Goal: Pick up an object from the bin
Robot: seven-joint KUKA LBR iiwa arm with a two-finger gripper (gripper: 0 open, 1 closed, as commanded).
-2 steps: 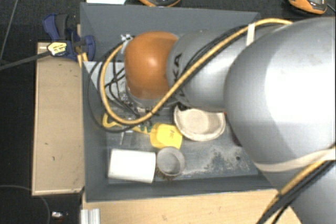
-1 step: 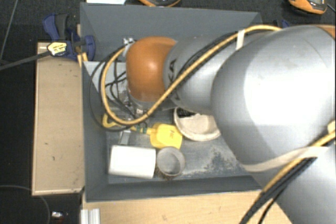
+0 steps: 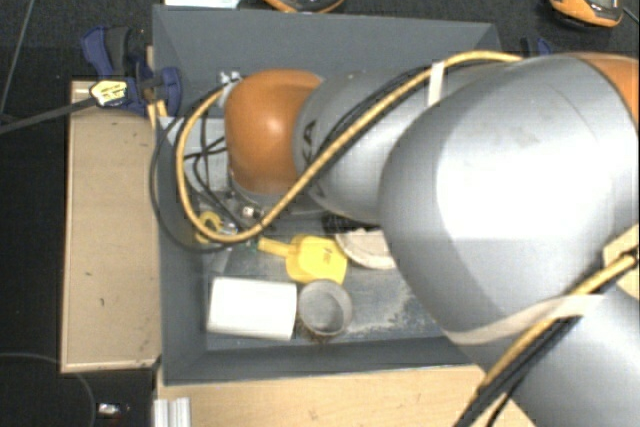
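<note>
Part of my gripper's body shows low in the left half of the bin, under the orange wrist cover. Just right of and below it lies a yellow plastic piece with a short handle. A white rectangular block rests flat near the bin's front wall. Beside the block stands a small grey cup, its mouth facing up. A pale round disc peeks out from under the arm, right of the yellow piece.
The arm with its orange cover and yellow and black cables hides the bin's middle, back and right side. The bin's left and front walls stand close to the gripper and the visible things.
</note>
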